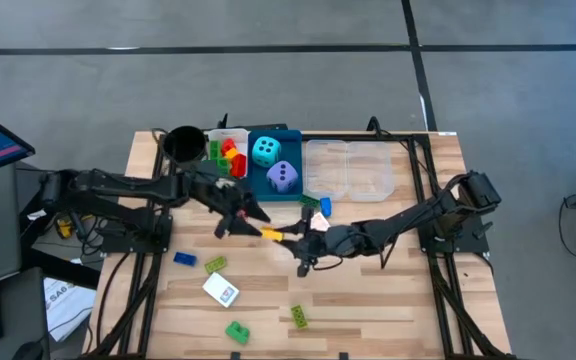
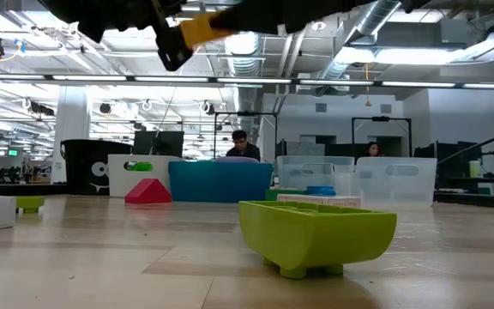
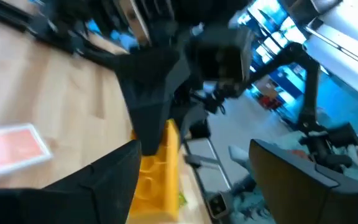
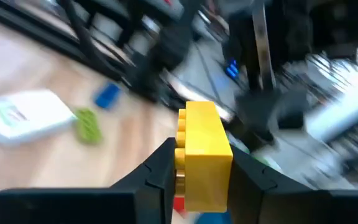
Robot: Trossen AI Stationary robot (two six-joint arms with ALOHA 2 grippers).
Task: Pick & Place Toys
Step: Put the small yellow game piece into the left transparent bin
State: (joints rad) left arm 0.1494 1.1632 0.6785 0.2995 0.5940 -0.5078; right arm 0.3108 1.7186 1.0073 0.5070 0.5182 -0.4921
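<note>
1. Right gripper [image 4: 202, 168]: fingers clamped on the yellow brick [image 4: 202, 152], pinching its studded face and the face opposite. It sits mid-table, raised above the wood, just in front of the blue tray [image 1: 290, 192].
2. Left gripper [image 1: 253, 220]: fingers spread apart, right at the brick's other end. The left wrist view shows the brick [image 3: 157, 174] between the dark fingers [image 3: 151, 102], not squeezed. Reads as a mid-air handover, with the right side carrying the load.
3. Brick handling, judged: light, rigid moulded plastic, smooth walls, so slippery under a shallow pinch. Not fragile. Studded face gives poor pad contact; flat side walls are the place to grip, near the middle to stop it pivoting.
4. Risk: brick overhangs the right fingers, so a nudge could twist it out.
5. Other toys: cyan die [image 1: 265, 151] and purple die [image 1: 282, 176] in the blue tray; red, yellow and green bricks in the white tray [image 1: 230, 135].
6. Loose on the table: blue brick [image 1: 184, 259], green bricks [image 1: 215, 264] [image 1: 237, 331] [image 1: 297, 316], white card [image 1: 221, 290].
</note>
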